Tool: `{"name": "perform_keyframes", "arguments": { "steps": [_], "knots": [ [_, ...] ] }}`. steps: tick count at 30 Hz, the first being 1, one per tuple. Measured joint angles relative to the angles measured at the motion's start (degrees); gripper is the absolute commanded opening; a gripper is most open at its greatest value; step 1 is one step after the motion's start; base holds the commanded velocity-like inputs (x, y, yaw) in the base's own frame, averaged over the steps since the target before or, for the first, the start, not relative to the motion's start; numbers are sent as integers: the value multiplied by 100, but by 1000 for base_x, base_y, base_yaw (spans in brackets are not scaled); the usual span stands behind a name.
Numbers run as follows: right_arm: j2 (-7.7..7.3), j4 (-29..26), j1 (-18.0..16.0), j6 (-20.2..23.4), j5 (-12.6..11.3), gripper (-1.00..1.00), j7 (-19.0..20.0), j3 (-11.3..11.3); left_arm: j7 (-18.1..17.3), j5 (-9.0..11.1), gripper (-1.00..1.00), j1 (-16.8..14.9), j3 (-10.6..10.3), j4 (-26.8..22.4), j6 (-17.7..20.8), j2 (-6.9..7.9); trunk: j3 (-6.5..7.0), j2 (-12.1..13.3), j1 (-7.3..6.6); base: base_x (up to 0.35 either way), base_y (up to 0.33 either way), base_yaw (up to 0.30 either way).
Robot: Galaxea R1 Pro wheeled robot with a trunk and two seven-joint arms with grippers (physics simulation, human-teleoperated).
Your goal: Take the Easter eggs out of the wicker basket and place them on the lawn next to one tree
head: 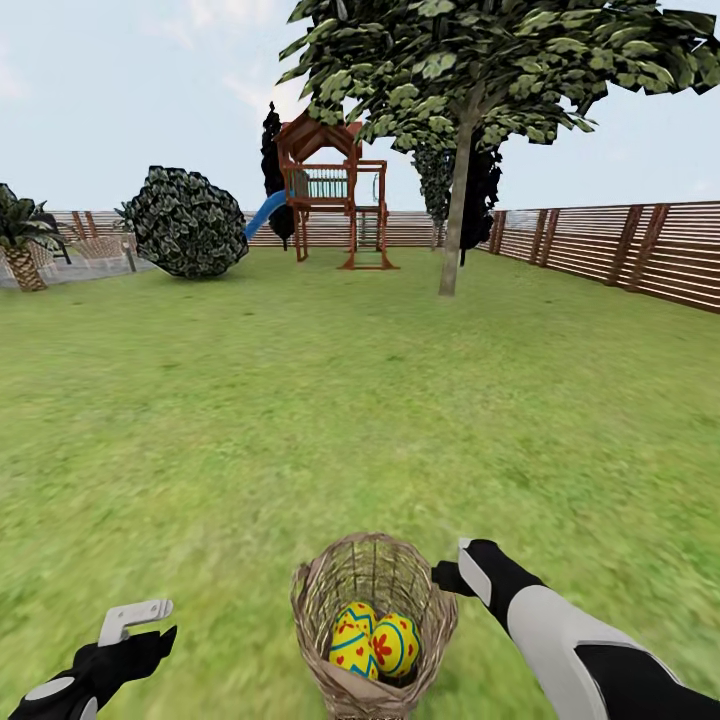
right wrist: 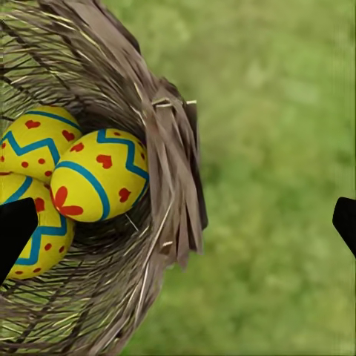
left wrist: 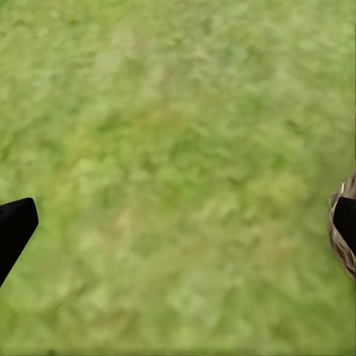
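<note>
Close below us the wicker basket point(head: 372, 625) sits on the lawn point(head: 300, 420) with the three Easter eggs point(head: 375, 640) inside, our right gripper point(head: 462, 568) spread over its rim, presumably ready to reach in. Our left gripper point(head: 135, 620) hangs released beside it. Farther off stands the tree point(head: 455, 215), before the fence point(head: 620, 245).

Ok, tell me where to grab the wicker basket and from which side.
Probably the wicker basket's right rim wall, from above: the open right gripper already straddles that wall, one fingertip inside by the eggs, the other over the lawn.
</note>
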Motion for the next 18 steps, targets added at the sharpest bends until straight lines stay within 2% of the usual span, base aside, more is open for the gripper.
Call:
{"name": "perform_keyframes", "arguments": {
  "steps": [8,18],
  "knots": [
    [66,-8,0,0,4,100,-2,1,0,0,100,2,2,0,0,0,-144,-321,176,0,0,0],
    [72,-18,-25,1,5,100,-15,-3,-6,0,100,2,2,-6,0,0,-323,-722,395,0,0,0]
  ]
}}
